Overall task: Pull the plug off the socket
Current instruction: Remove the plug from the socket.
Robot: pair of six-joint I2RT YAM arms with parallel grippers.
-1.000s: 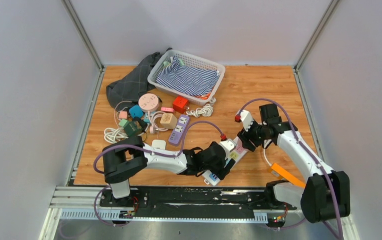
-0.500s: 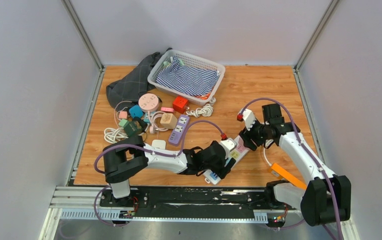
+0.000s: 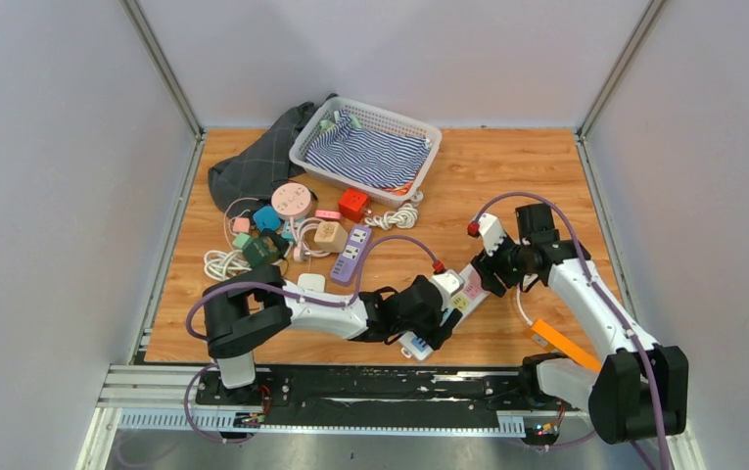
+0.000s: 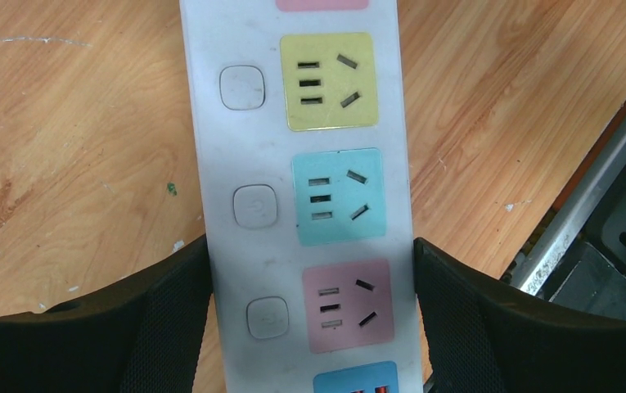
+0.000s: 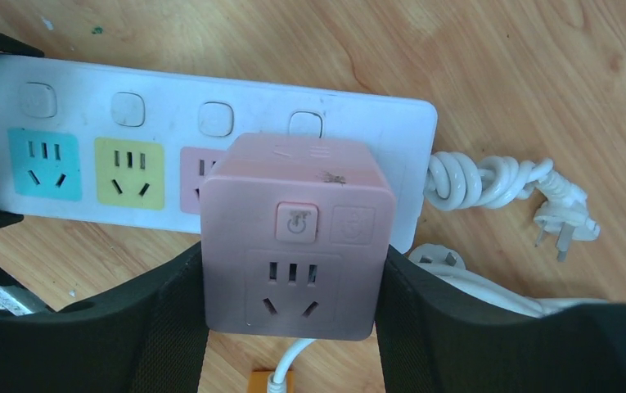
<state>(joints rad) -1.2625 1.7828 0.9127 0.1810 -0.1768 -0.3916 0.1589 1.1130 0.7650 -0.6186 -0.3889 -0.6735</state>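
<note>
A white power strip (image 4: 309, 123) with yellow, blue and pink sockets lies on the wooden table. My left gripper (image 4: 313, 319) is shut on it, with one black finger (image 4: 162, 327) against each long side. A pink cube plug (image 5: 297, 237) stands over the strip's (image 5: 88, 106) far end, and my right gripper (image 5: 293, 327) is shut on its two sides. The cube hides whether its pins still sit in the strip. In the top view the left gripper (image 3: 427, 318) and right gripper (image 3: 495, 272) meet over the strip (image 3: 464, 297) near the table's front right.
A coiled white cable with a loose plug (image 5: 489, 182) lies beside the strip's end. An orange piece (image 3: 558, 343) lies near the right arm. Several adapters (image 3: 292, 230), a purple strip (image 3: 351, 253), a dark cloth (image 3: 253, 162) and a basket (image 3: 419, 132) fill the back left. A metal rail (image 4: 596, 196) borders the near edge.
My right gripper has shifted slightly to the right with the pink cube in it. The left arm and the strip have stayed still.
</note>
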